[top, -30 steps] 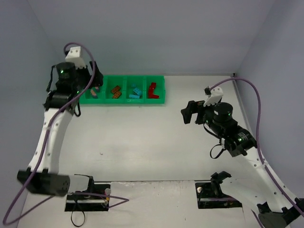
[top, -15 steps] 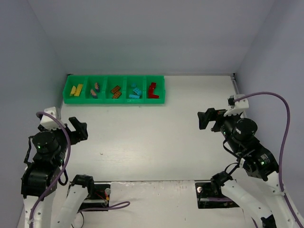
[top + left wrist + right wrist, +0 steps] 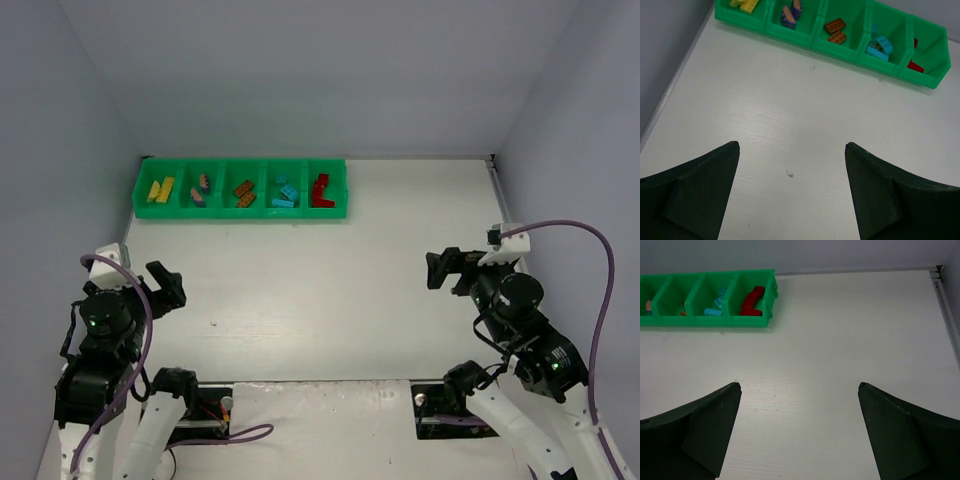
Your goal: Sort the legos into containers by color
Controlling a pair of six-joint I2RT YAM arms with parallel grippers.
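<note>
The green tray [image 3: 240, 213] stands at the back left of the table, its five compartments in a row. From left to right they hold yellow bricks [image 3: 160, 188], purple-pink bricks [image 3: 200, 190], orange-brown bricks [image 3: 244, 192], cyan-blue bricks [image 3: 285, 193] and red bricks [image 3: 320, 190]. The tray also shows in the left wrist view [image 3: 815, 42] and the right wrist view [image 3: 710, 321]. My left gripper [image 3: 166, 284] is open and empty at the near left. My right gripper [image 3: 442, 268] is open and empty at the near right. Both are far from the tray.
The white table [image 3: 320, 290] is bounded by grey-blue walls at the back and on both sides. A metal rail [image 3: 948, 300] runs along its right edge. Two black mounting plates [image 3: 455, 410] with cables lie at the near edge.
My left arm has drawn back from over the tray's left end to the near left, uncovering the yellow bricks. My right arm has drawn back toward the near right.
</note>
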